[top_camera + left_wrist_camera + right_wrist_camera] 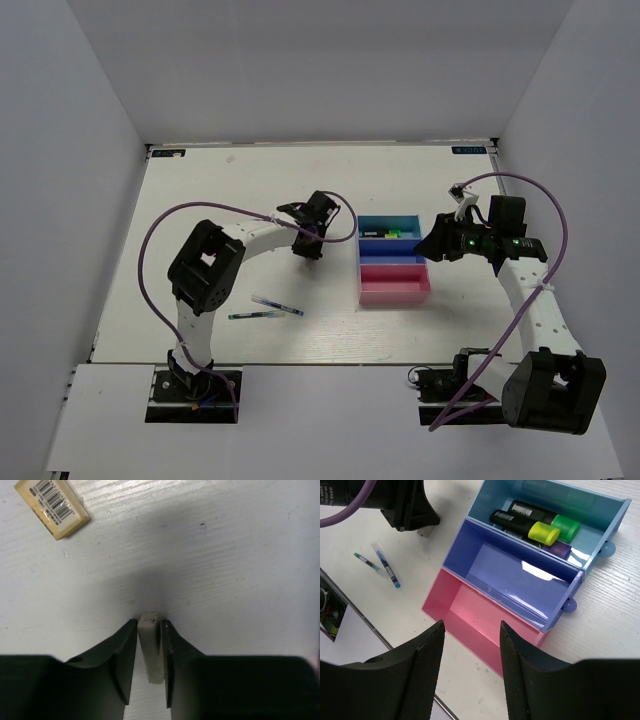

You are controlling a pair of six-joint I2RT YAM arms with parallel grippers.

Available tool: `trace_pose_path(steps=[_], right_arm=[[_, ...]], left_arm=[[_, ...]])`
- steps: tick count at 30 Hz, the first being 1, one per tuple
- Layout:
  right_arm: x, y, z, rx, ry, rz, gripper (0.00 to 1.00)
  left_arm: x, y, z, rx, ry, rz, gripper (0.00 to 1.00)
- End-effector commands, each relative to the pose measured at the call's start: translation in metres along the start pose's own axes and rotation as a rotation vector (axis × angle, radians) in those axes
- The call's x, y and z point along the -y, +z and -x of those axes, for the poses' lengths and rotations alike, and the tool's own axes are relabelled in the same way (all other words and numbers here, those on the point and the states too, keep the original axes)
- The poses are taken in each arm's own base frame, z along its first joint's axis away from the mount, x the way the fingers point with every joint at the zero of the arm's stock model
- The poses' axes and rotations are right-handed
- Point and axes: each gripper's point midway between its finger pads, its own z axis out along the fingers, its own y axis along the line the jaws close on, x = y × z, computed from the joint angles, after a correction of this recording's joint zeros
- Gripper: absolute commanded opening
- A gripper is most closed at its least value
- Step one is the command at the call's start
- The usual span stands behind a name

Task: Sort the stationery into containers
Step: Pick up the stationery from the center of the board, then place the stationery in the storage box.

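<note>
nearest on the white table [200, 200], left of centre, lie the two thin pens [277, 304], close together, with no gripper on them. to their right the three joined trays run near to far: the pink tray [465, 610], the dark blue tray [500, 565], and the light blue tray [612, 517]. in the light blue tray the yellow-capped highlighter [525, 526] and the green-capped highlighter [540, 516] lie side by side, touching.

a little left of the trays, about level with the far two, the left gripper [308, 248] points down at the table. the small greyish eraser [150, 645] stands on the table between its fingers [120, 660]. the jaws sit against the eraser's two long sides with no gap showing. the tan block [52, 505], with a barcode label on top, lies flat on the table near the eraser, apart from it and from the gripper.

just right of the trays hangs the right gripper [432, 245], its jaws apart with nothing between them.
</note>
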Motion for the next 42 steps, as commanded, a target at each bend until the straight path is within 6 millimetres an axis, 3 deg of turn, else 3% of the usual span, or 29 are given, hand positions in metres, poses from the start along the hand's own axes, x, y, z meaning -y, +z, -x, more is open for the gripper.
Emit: trace_pose_path(steps=[1,4,6,11,12,14,15,20,22,23,25,26,27,29,30,35,38,41,42], right_arm=[[-0.005,-0.006,0.015,0.041,-0.041,-0.001,0.52],[-0.005,-0.007,0.016,0.043,-0.038,-0.002,0.52],[-0.004,-0.007,0.016,0.043,-0.036,-0.003,0.52],[-0.004,-0.007,0.015,0.043,-0.037,-0.006,0.53],[-0.004,-0.006,0.016,0.044,-0.042,-0.005,0.53],[-0.003,-0.006,0.014,0.039,-0.039,-0.008,0.54],[-0.003,-0.006,0.014,0.038,-0.040,-0.006,0.54],[-0.001,-0.006,0.015,0.040,-0.046,-0.014,0.56],[-0.001,-0.006,0.014,0.039,-0.046,-0.015,0.56],[-0.002,-0.006,0.013,0.037,-0.052,-0.014,0.56],[-0.003,-0.007,0.014,0.042,-0.059,-0.008,0.56],[-0.002,-0.007,0.014,0.042,-0.064,-0.010,0.56],[-0.003,-0.008,0.015,0.048,-0.072,-0.008,0.56],[-0.005,-0.008,0.015,0.044,-0.071,0.001,0.57],[-0.005,-0.008,0.015,0.045,-0.072,0.001,0.57],[-0.005,-0.008,0.014,0.044,-0.073,0.003,0.57],[-0.005,-0.008,0.014,0.045,-0.075,0.005,0.57],[-0.005,-0.008,0.013,0.043,-0.075,0.004,0.58],[-0.005,-0.009,0.014,0.045,-0.075,0.002,0.58]], left_arm=[[-0.002,0.011,-0.028,-0.076,-0.005,-0.004,0.31],[-0.005,0.009,-0.034,-0.084,-0.009,-0.002,0.10],[-0.005,0.002,-0.035,-0.073,-0.017,-0.005,0.01],[0.011,-0.045,-0.009,0.064,0.007,-0.065,0.00],[0.018,-0.071,0.008,0.147,0.008,-0.103,0.00],[0.038,-0.089,0.017,0.206,0.057,-0.170,0.00],[0.053,-0.112,0.030,0.279,0.072,-0.228,0.00],[0.110,-0.150,0.056,0.404,0.191,-0.418,0.00],[0.119,-0.143,0.059,0.401,0.204,-0.425,0.00],[0.132,-0.155,0.070,0.421,0.206,-0.476,0.00],[0.142,-0.141,0.069,0.385,0.208,-0.492,0.00],[0.153,-0.153,0.082,0.418,0.210,-0.523,0.01],[0.158,-0.136,0.078,0.381,0.216,-0.517,0.01],[0.170,-0.146,0.092,0.416,0.218,-0.538,0.02],[0.172,-0.136,0.092,0.399,0.219,-0.531,0.02],[0.186,-0.119,0.104,0.402,0.214,-0.535,0.04],[0.189,-0.110,0.104,0.388,0.214,-0.530,0.09],[0.189,-0.102,0.101,0.371,0.211,-0.525,0.24],[0.189,-0.102,0.102,0.374,0.205,-0.523,0.35]])
